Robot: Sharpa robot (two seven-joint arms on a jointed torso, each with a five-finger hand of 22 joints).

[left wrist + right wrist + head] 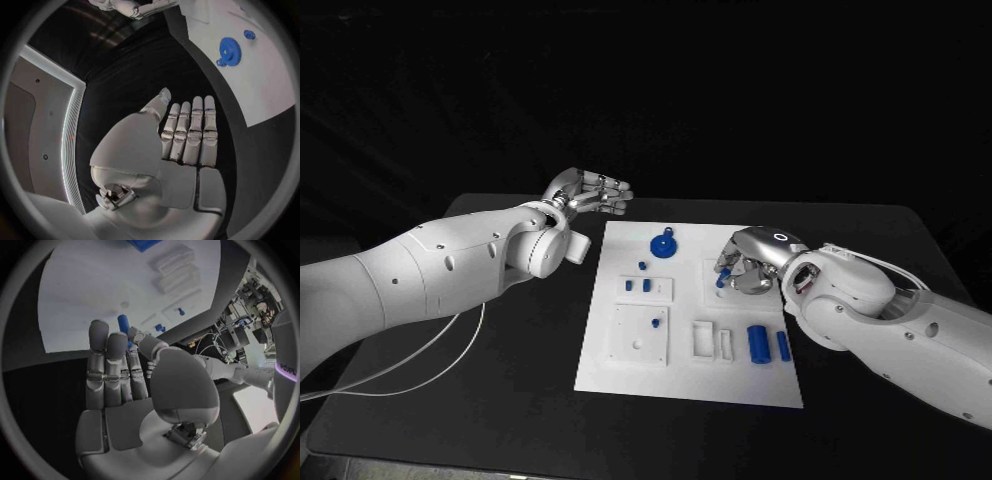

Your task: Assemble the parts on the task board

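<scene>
On the black table (473, 400) the board (632, 375) looks barely begun: gear (664, 243) and cylinders (759, 343) lie loose, the right hand (741, 268) at frame centre pinches a peg (721, 282), and the left hand (594, 193), upper left, is empty with fingers straight and together.

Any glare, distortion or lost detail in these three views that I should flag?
Head view: even light, the white task board reads bright against the black table, blue gear crisp, background fully dark. Left wrist view: strong fisheye bending of the board edge, left hand well lit. Right wrist view: same bending, board slightly washed out beyond the right hand.
</scene>
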